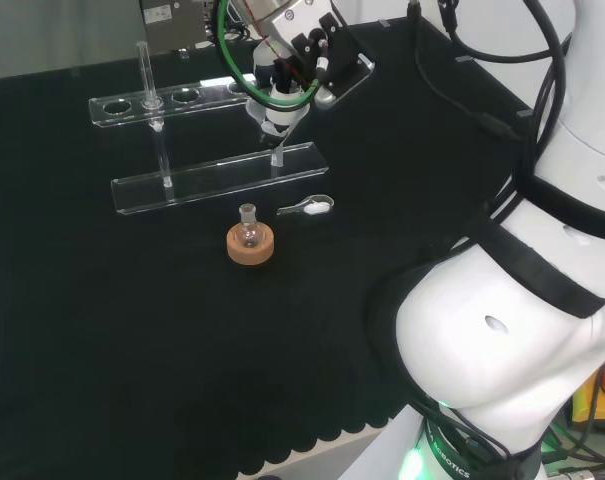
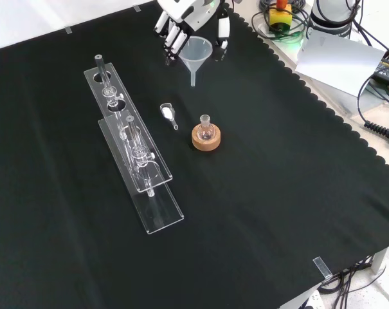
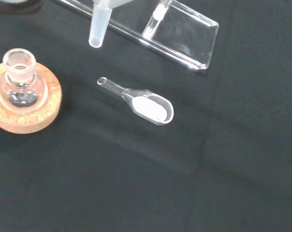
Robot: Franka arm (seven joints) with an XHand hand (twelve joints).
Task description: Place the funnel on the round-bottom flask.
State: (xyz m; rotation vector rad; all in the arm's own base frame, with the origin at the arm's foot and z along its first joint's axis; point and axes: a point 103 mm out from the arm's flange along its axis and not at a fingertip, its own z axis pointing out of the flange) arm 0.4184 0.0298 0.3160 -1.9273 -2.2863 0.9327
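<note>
A black cloth covered the bench (image 2: 297,193), and the ware on it was mostly clear and hard to spot. The hand (image 2: 181,19) hung near the far edge in the front view, its fingers (image 2: 171,35) curled round the funnel (image 2: 197,51), which was up in the air with its stem pointing down. The round-bottom flask (image 2: 206,129) sat upright on a cork ring (image 2: 206,140) in the middle of the cloth, well apart from the funnel.

To do this step well, the hand would likely need to carry the funnel over until the stem was right above the flask's small neck. It should keep the funnel straight and come down slowly. It should also stay clear of the little scoop (image 2: 168,114) of white powder beside the flask.

The wrist view showed the flask's open neck from above, with the funnel's stem tip off to one side of it. The head view showed the clear rack (image 1: 217,178) just under the funnel, with a tall tube (image 1: 145,75) standing in it.
</note>
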